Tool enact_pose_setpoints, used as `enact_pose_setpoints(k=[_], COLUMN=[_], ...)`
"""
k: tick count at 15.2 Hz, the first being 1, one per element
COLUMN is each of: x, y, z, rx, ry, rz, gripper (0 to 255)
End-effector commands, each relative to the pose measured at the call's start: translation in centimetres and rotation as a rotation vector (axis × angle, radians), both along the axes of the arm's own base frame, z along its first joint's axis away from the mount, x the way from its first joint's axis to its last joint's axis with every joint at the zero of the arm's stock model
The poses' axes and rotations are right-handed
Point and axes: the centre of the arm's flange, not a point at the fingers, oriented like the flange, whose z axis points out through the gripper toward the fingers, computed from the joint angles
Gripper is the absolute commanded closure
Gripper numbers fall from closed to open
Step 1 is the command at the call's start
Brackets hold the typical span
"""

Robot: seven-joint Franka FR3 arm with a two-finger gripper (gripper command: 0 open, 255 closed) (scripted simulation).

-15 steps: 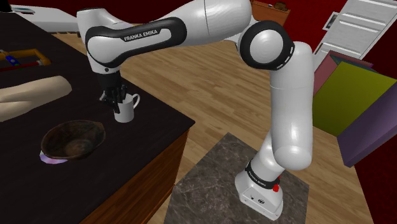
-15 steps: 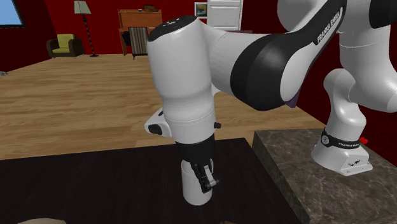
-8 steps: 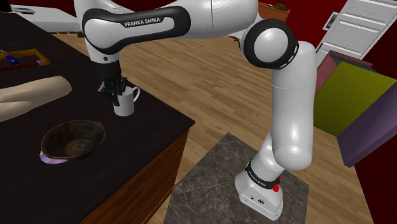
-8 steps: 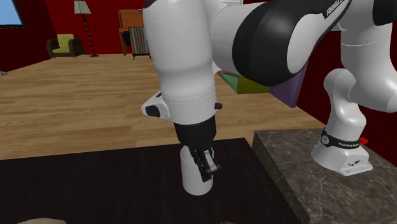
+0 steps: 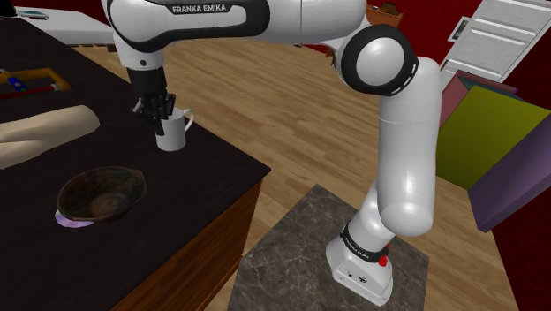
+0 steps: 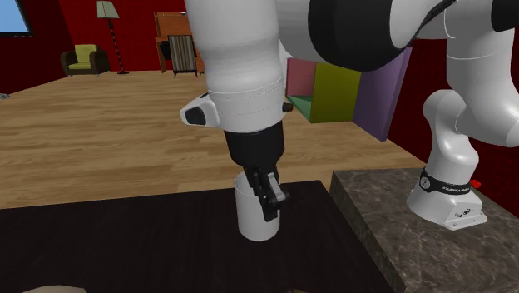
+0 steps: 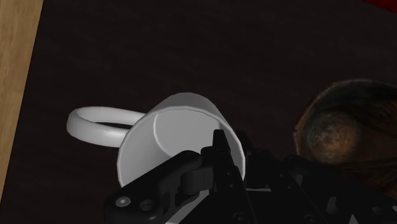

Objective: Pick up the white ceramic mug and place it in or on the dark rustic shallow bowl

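Mug [image 5: 174, 132] is hanging in our tool [image 5: 162, 121], which is pinching its rim. We're seeing bowl [image 5: 101, 194] toward the shoulder view's lower left.

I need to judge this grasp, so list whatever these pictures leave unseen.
White mug rim, shoulder view: the gripper covers the part it clasps.
Mug handle, second exterior view: behind the mug's own body.
Dark bowl, wrist view: cut by the picture's edge and partly behind the gripper.
Purple thing under the bowl, shoulder view: mostly covered, so it cannot be identified.
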Motion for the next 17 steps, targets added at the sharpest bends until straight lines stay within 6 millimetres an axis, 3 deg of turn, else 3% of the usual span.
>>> enact_pose_setpoints(k=[1,15,17], x=[0.0,0.0,-1.0], y=[-0.2,-0.2,2.2], z=[1.2,8.3,8.6], rx=[0.000,0.000,0.000], ry=[0.000,0.000,0.000], rz=[0.000,0.000,0.000], gripper=[255,255,255])
